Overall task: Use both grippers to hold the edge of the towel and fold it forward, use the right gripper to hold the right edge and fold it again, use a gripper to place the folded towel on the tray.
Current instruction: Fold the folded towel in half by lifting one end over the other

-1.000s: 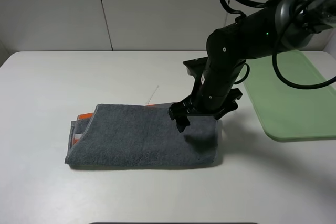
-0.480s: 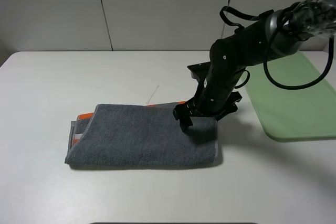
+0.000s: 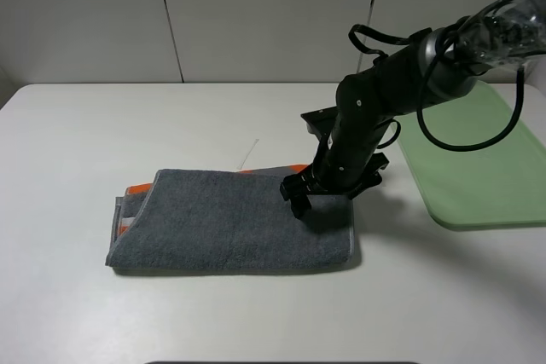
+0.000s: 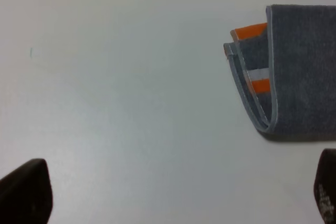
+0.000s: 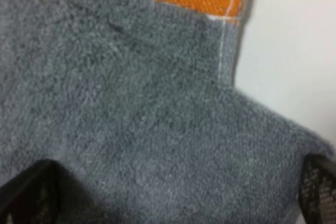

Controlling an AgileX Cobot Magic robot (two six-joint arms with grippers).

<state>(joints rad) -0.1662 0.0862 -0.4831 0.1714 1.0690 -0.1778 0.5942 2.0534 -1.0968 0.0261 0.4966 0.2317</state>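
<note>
1. The towel [image 3: 230, 223], folded once, lies mid-counter [image 3: 77, 125], nearer the front edge.
2. The right gripper [image 3: 324, 193] is low over its right rear corner, jaws spread and empty; the left gripper [image 4: 176, 198] also gapes.
3. Pinching only the top layer could undo the fold.

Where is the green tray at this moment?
In the exterior high view the green tray lies on the right side of the table, to the right of the right gripper and apart from the grey towel.
</note>
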